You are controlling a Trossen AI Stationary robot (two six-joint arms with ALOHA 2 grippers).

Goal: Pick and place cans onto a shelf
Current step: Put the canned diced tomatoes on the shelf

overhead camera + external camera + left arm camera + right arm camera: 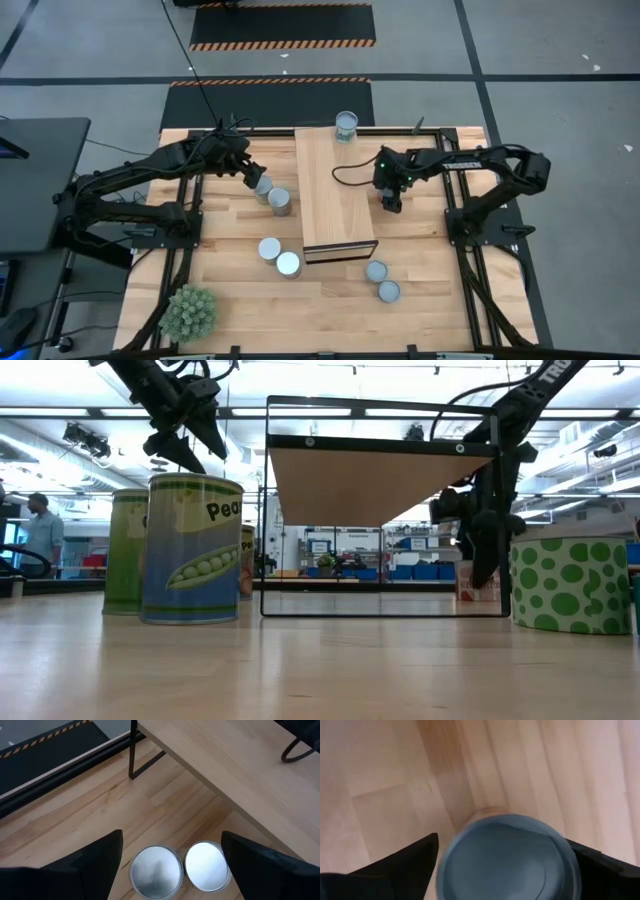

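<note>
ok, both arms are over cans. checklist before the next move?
1. Left gripper open: ok.
2. Left gripper lined up on a single can: not ok. The pair of cans sits side by side between its fingers.
3. Right gripper over a target: ok, the table can is directly below it, beside the shelf.
4. Right grip secure: not yet, the gripper is still open.
5. Room on the shelf: ok, only the far-end can stands on it.
</note>
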